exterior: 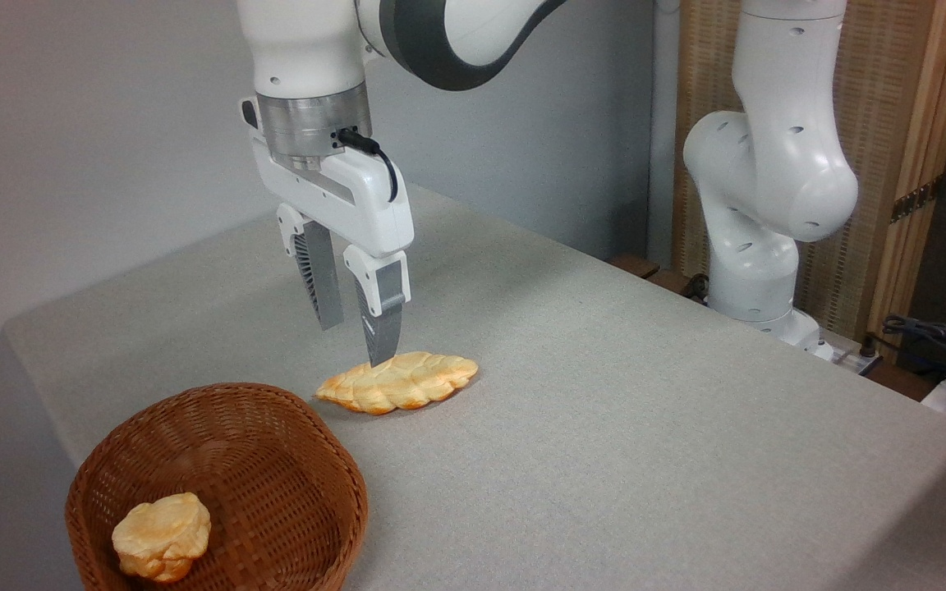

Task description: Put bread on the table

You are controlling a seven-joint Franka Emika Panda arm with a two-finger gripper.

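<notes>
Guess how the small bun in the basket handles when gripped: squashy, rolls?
The bread looks lumpy and uneven, so it probably won't roll far. Its puffy shape suggests it is light and may give under the fingers. It lies against the sloped wall of the basket, so it could slide when nudged.

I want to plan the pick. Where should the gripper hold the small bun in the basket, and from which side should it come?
Probably from straight above: the basket walls block the sides. Close the open gripper across the middle of the bun, which lies low against the left wall, so leave a finger room there.
</notes>
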